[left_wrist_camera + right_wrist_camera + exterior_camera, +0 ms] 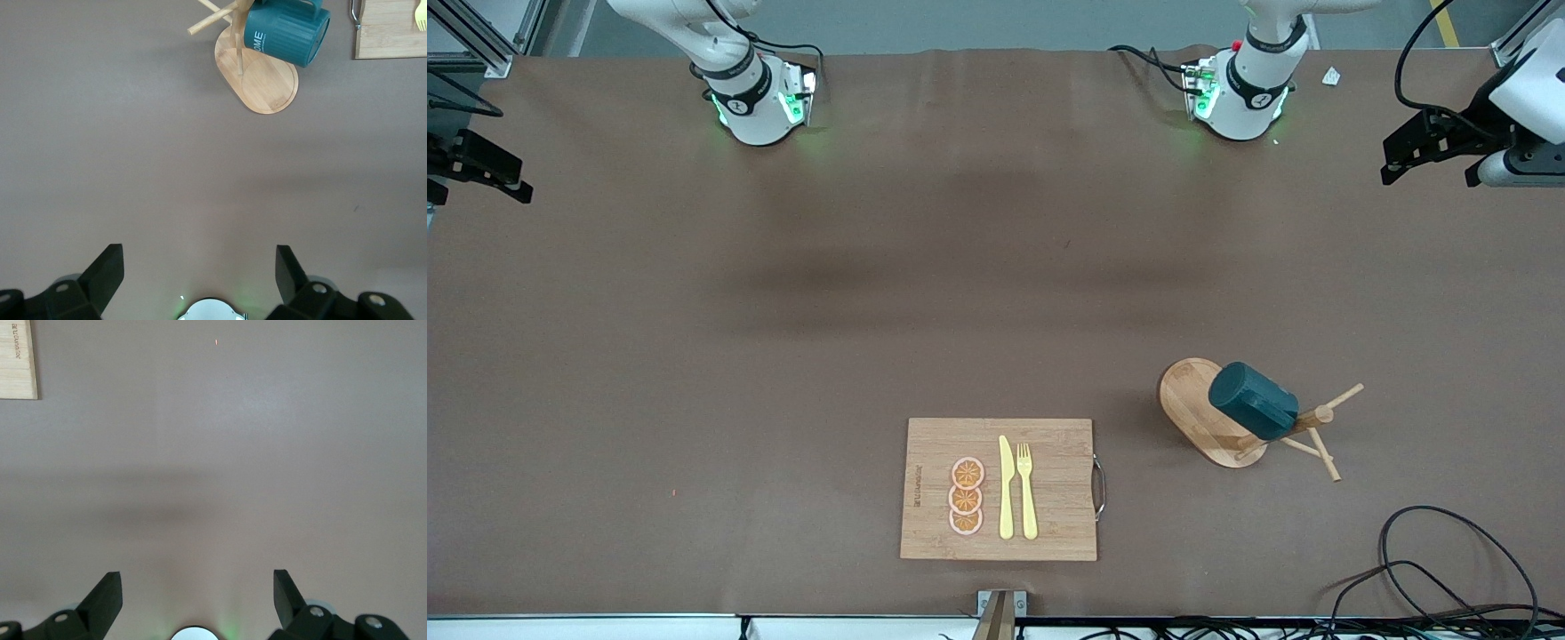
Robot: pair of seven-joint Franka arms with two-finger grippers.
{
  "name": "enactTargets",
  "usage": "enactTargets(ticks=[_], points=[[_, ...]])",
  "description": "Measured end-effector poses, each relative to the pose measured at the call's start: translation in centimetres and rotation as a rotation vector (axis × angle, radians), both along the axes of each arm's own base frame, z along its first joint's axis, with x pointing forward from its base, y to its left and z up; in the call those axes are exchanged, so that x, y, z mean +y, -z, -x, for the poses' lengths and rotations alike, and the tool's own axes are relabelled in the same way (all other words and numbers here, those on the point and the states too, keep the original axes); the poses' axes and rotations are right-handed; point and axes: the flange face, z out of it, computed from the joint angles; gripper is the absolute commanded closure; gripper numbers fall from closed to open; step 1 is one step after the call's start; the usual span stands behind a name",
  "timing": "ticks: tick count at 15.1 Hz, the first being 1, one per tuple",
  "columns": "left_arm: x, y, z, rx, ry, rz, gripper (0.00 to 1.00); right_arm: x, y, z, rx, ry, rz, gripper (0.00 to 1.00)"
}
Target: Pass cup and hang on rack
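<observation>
Dark teal cup (1253, 401) with white lettering; pale wood rack (1207, 412); bamboo board (999, 490) bearing orange slices (967, 496), yellow cutlery (1016, 489); brown desk (783, 356).

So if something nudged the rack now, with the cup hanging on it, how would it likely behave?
The rack would probably tip rather than slide: the cup hangs high on one peg, off to one side of the post. Its oval base looks flat and wide, which should help. The thin pegs seem stiff but breakable.
</observation>
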Motion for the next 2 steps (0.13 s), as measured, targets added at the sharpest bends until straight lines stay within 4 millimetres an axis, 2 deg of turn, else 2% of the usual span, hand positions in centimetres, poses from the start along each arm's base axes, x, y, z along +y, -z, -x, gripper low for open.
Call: enactTargets(ticks=[2], points=[[0.00, 0.01, 0.00, 0.000, 0.000, 0.000, 0.00, 0.00, 0.00, 0.00, 0.000, 0.000, 0.000, 0.00]])
